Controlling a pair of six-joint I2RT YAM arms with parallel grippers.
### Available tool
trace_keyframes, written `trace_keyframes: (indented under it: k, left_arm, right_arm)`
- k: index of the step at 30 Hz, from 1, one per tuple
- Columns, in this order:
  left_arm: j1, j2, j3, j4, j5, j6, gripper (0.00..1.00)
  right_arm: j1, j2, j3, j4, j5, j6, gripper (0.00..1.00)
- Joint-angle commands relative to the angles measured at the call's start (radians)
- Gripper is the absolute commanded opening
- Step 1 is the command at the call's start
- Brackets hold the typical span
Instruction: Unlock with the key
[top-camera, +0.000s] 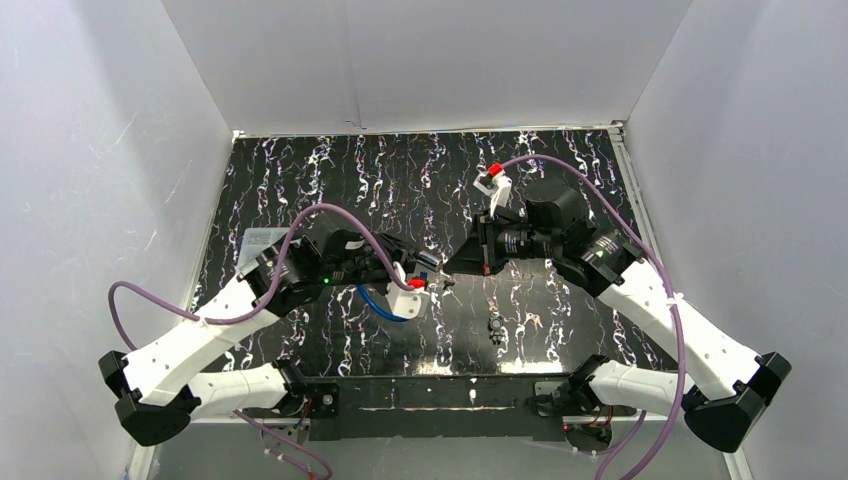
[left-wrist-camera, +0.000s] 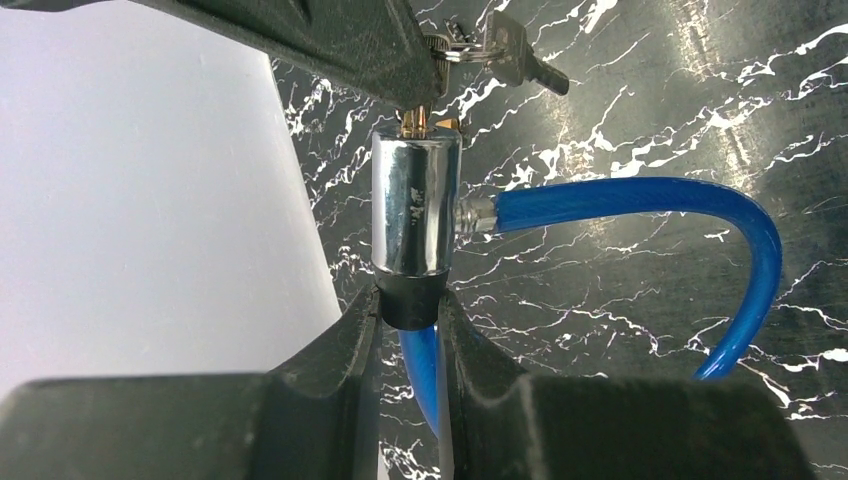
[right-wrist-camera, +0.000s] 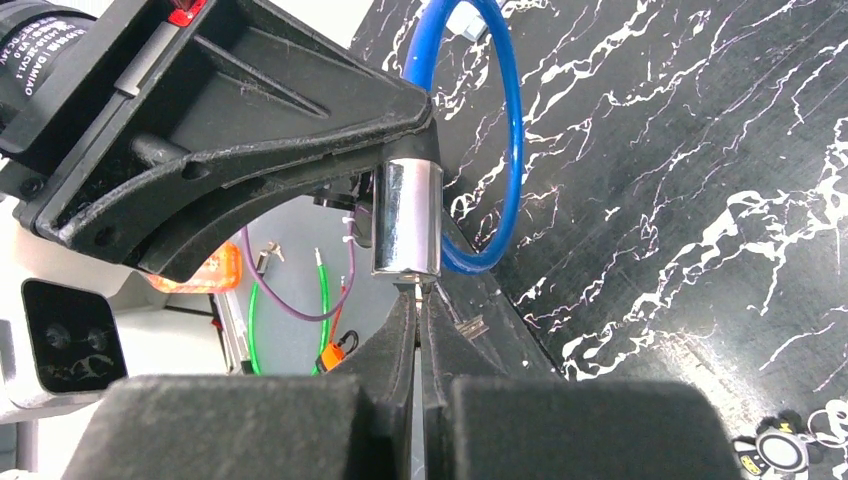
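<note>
left fingers clamp lock by black end to steady it; right fingers pinch key at keyhole, guess for turning

White lettering "DAMIAO" stands on the black motor housing, upper left of the right wrist view. The chrome lock bears a small mark, unreadable.

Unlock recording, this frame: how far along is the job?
Done: left gripper clamps the chrome cylinder lock by its black end. In hand: right gripper, shut, pinches the brass key at the lock's keyhole. Left: turning it; the blue cable sits plugged into the lock.
</note>
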Motion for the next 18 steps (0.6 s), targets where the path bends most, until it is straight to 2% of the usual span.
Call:
trace_keyframes:
  k: [1,5,9,14,18]
  left_arm:
    - [-0.023,0.015,0.081,0.066,0.049,-0.077,0.00]
    - [-0.031,0.034,0.116,0.074,0.102,-0.161,0.00]
    - [-0.059,0.044,0.124,0.048,0.149,-0.151,0.00]
    - [-0.083,0.055,0.119,0.058,0.133,-0.139,0.00]
    - [-0.083,0.057,0.119,0.054,0.071,-0.133,0.00]
  right_arm:
    - [-0.001,0.014,0.025,0.126,0.001,0.017,0.01]
    - [0.000,0.025,0.037,0.142,-0.007,0.015,0.01]
    - [0.001,0.041,0.052,0.152,-0.019,0.015,0.01]
    - [0.002,0.028,0.043,0.165,-0.021,0.015,0.02]
    - [0.002,-0.006,0.043,0.127,0.022,0.000,0.26]
